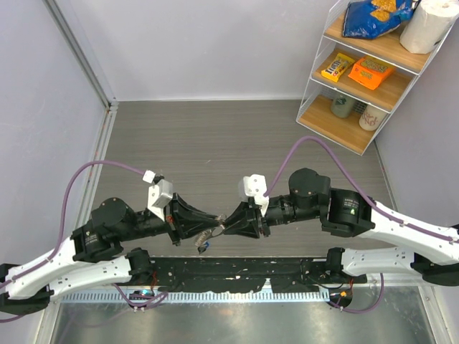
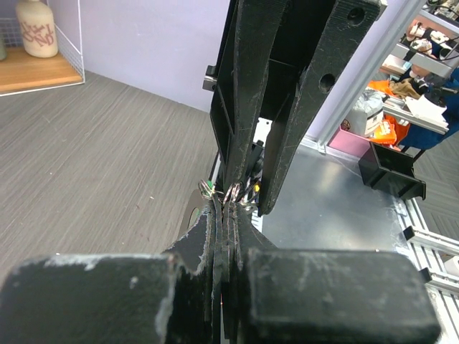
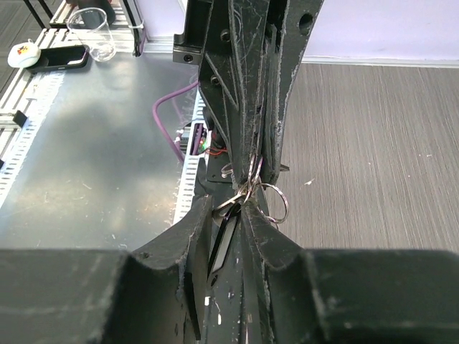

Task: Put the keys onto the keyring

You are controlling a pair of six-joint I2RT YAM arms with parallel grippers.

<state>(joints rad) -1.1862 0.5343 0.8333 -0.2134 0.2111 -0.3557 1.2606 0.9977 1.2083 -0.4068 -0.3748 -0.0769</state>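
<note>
My two grippers meet tip to tip above the near edge of the grey table. My left gripper point(image 1: 213, 218) point(image 2: 228, 209) is shut on the thin silvery keyring point(image 3: 276, 203), whose loop sticks out beside the fingertips; its wire also shows in the left wrist view point(image 2: 234, 193). My right gripper point(image 1: 225, 220) point(image 3: 248, 198) is shut on a black-headed key point(image 3: 231, 231), its tip at the ring. Other keys point(image 1: 204, 241) with a bluish head hang from the ring below the left fingers. A green bit point(image 2: 206, 188) shows beside the left fingertips.
A wooden wire shelf point(image 1: 366, 72) with snacks, cups and a paper roll stands at the back right. A black rail point(image 1: 237, 271) and a metal surface point(image 1: 237, 322) lie along the near edge. Lilac walls point(image 1: 43, 86) close the left and back.
</note>
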